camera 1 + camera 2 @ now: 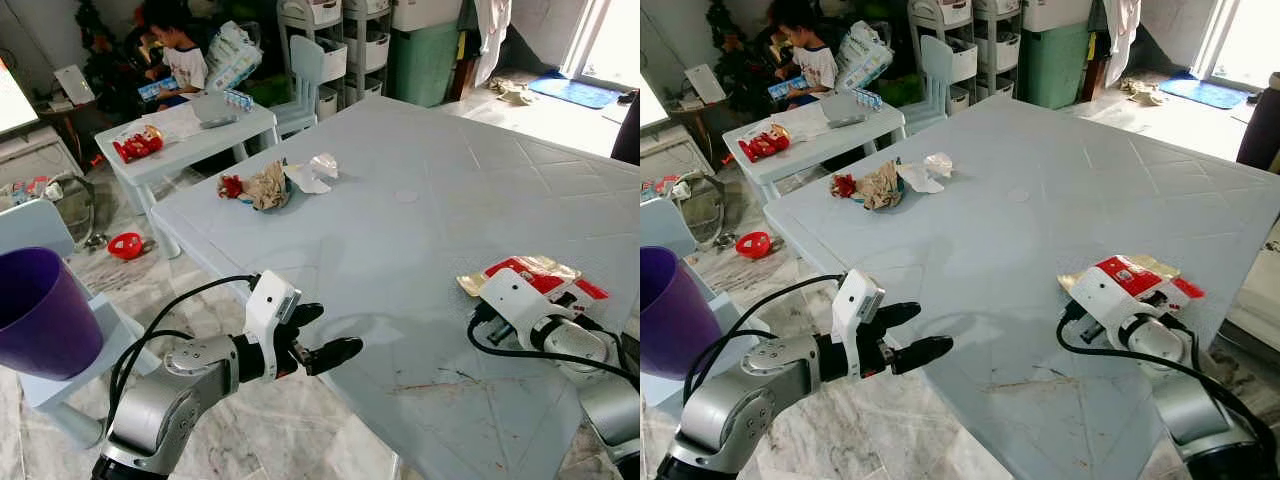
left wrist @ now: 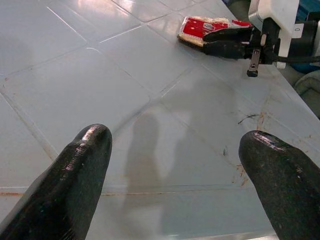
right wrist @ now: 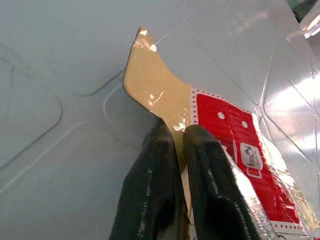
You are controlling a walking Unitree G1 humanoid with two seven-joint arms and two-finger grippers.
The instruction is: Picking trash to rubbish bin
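Bright daylight from the doorway at the far right washes the pale counter evenly, with soft shadows under the arms, glare on the red wrapper, and the near black fingers blurred in both wrist views.

The red wrapper bears a small white pictogram, its print too small to read.
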